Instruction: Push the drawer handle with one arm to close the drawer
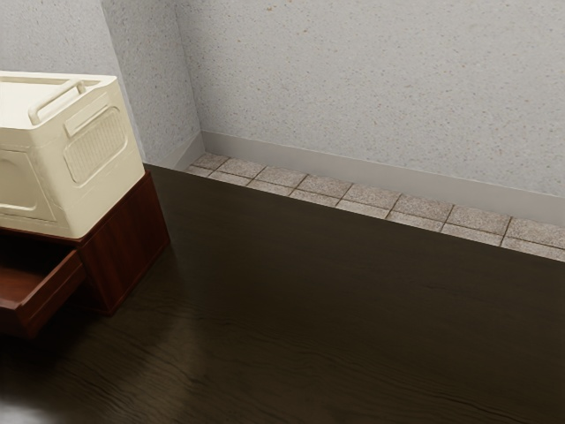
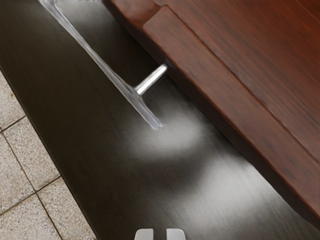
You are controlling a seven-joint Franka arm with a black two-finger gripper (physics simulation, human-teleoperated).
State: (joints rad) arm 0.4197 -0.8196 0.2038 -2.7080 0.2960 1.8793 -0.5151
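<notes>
Red-brown wooden drawer [image 1: 53, 287]: standing open, awaiting full closure. Slim silver metal bar handle [image 2: 151, 80]: projecting, untouched. Pale grey gripper [image 2: 160, 234]: hovering apart; spread or pressed together, cannot tell.

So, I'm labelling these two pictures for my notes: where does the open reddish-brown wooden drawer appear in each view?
Exterior view: the reddish-brown wooden drawer is at the left edge, below mid-height.
Wrist view: the drawer slants from the top down to the right edge.
Shared landmark: the speckled floor tiles beyond the edge of the dark wooden table.
</notes>
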